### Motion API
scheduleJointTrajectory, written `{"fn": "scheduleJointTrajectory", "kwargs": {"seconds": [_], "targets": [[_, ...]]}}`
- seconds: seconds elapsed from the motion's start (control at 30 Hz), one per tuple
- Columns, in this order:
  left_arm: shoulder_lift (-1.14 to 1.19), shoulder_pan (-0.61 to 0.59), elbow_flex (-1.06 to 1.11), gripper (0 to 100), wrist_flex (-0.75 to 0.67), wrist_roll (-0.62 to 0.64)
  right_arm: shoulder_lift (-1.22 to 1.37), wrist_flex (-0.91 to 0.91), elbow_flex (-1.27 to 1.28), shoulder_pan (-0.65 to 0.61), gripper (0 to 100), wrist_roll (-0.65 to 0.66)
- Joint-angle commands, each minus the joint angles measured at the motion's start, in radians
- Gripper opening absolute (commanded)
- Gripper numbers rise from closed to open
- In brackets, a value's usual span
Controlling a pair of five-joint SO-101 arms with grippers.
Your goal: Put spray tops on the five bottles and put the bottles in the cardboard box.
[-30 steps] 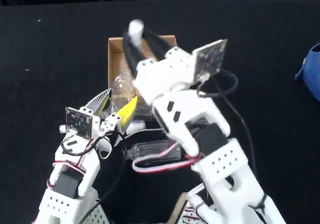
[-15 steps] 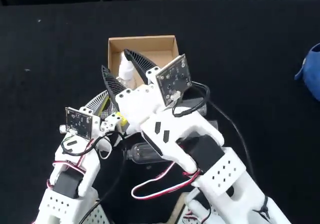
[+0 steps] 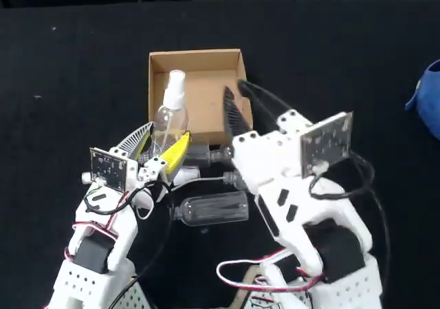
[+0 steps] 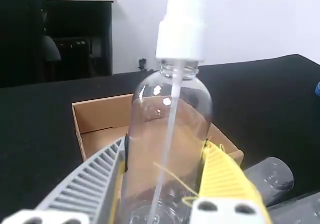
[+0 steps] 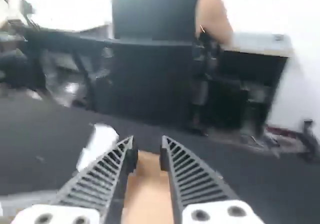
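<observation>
My left claw [image 3: 169,131] is clamped on a clear bottle [image 3: 170,118]. 1 grey finger and 1 yellow finger press against its opposite sides, and the bottle stands upright. A white spray top [image 3: 176,87] sits on the bottle's neck, and its thin tube [image 4: 167,149] runs down inside the clear body. I cannot tell whether the top is screwed tight. From the high view the bottle lines up with the left part of the cardboard box [image 3: 206,99]. From my left wrist the open box lies just behind the bottle. Whether the bottle's base touches the box is hidden.

My right claw [image 3: 233,86] holds nothing. Its 2 black fingers are a little apart, with a narrow gap between the tips. It hangs over the right wall of the box, and from my right wrist the brown cardboard shows through that gap.

A lying bottle [image 3: 210,208] rests on its side on the black tabletop [image 3: 344,61], on the near side of the box and between my 2 arms. More clear bottles [image 3: 201,153] lie just beyond it, partly covered by my right arm.
</observation>
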Motion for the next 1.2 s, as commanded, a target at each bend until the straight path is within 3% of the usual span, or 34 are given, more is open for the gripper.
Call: {"fn": "scheduleJointTrajectory", "kwargs": {"seconds": [0.0, 0.2, 0.33, 0.47, 0.63, 0.73, 0.93, 1.17], "targets": [[-0.009, -0.142, -0.048, 3, -0.017, 0.003, -0.008, 0.003, 0.101, 0.109, 7.7, 0.018], [0.002, -0.446, -0.159, 3, -0.012, 0.006, -0.018, -0.020, 0.306, 0.173, 7.1, -0.032], [0.029, -0.596, -0.189, 3, -0.014, 0.009, -0.015, -0.215, 0.450, 0.250, 7.1, -0.040], [0.186, -0.630, -0.234, 3, -0.021, 0.003, -0.008, -0.393, 0.599, 0.229, 7.0, -0.040], [0.480, -0.634, -0.426, 3, -0.031, 0.002, -0.016, -0.466, 0.670, 0.206, 7.0, -0.035], [0.640, -0.699, -0.496, 3, -0.146, 0.002, -0.016, -0.468, 0.674, 0.206, 7.0, -0.032], [0.908, -0.869, -0.472, 3, -0.525, 0.002, -0.016, -0.462, 0.676, 0.206, 7.0, -0.032], [1.132, -0.975, -0.509, 3, -0.684, 0.002, -0.016, -0.462, 0.676, 0.201, 7.0, -0.032]]}}
